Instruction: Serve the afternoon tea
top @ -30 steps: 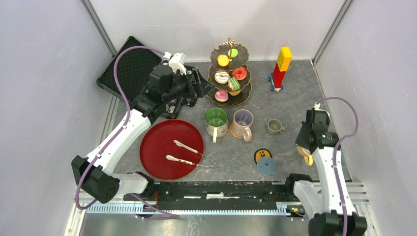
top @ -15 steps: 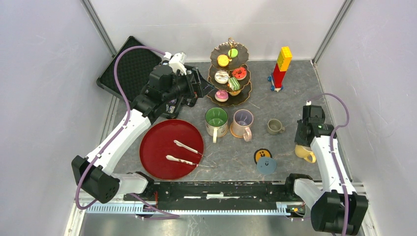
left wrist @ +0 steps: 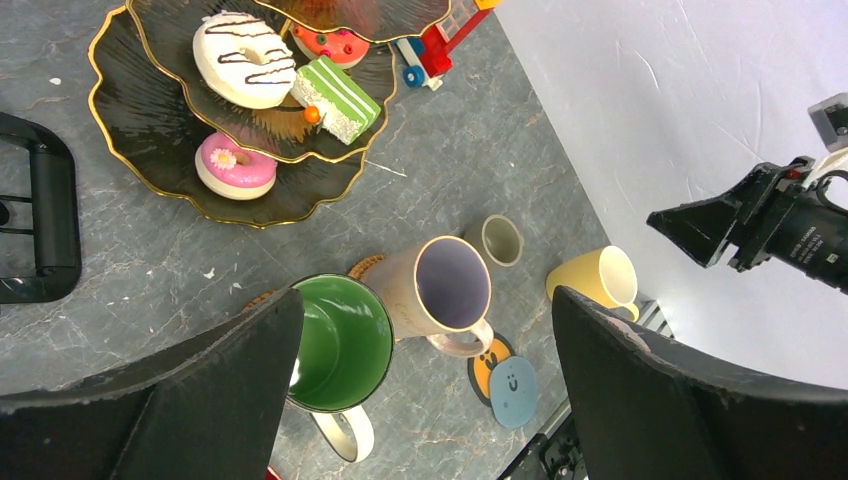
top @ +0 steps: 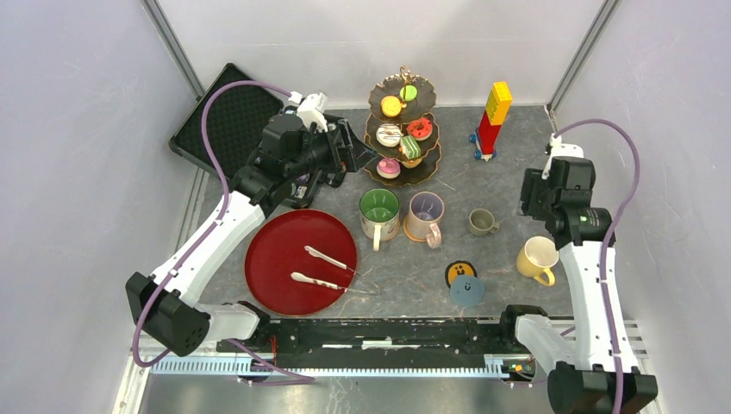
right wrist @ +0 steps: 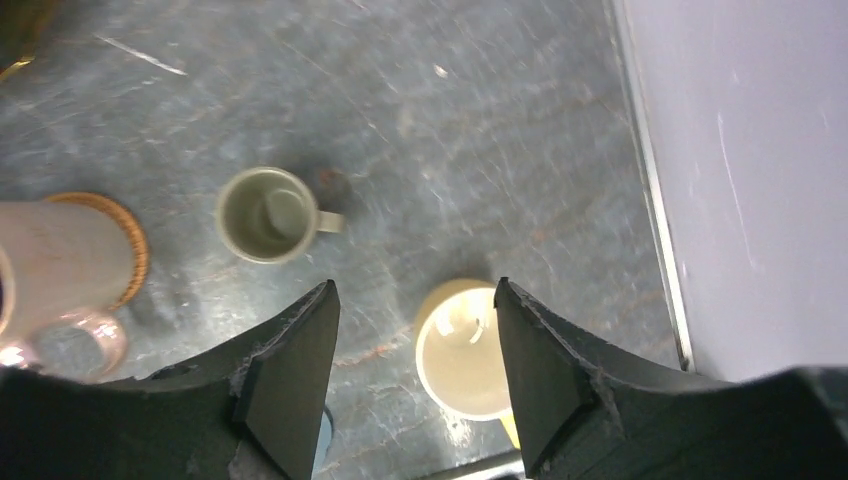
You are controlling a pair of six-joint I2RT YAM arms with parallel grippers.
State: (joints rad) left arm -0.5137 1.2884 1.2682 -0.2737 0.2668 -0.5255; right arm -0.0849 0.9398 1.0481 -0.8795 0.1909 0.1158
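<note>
**Afternoon tea set, on the grey table.**

- Three-tier stand (top: 424,172): standing upright at the far middle, stem vertical, ring handle on top. It is carrying a pink donut (left wrist: 236,167), a green cake slice (left wrist: 338,98) and other sweets. In the left wrist view its top tier is running off the upper edge.
- Green-lined mug (top: 378,207) and lilac mug (top: 426,210): sitting side by side just in front of the stand, mouths up, handles pointing toward the arm bases. The lilac mug is covering a woven coaster (right wrist: 137,250), with only the coaster's rim showing. A left finger is partly hiding the green-lined mug.
- Small grey mug (top: 480,222): sitting right of the lilac mug, handle pointing right.
- Yellow mug (top: 536,256): standing upright near the right edge, handle pointing near-right. In the right wrist view the handle is being cut off.
- Two loose coasters (top: 464,282): lying overlapped between the lilac and yellow mugs.
- Left gripper (left wrist: 428,300): hovering left of the stand, jaws spread wide, gripping nothing.
- Right gripper (right wrist: 412,290): hanging above the grey and yellow mugs, jaws spread, empty. From above its fingers are hard to make out.
- Red tray (top: 276,250): holding tongs (top: 323,269), their long axes running roughly left to right.
- Block tower (top: 493,116): only its wheeled base, red part and a bit of yellow are showing in the left wrist view.
</note>
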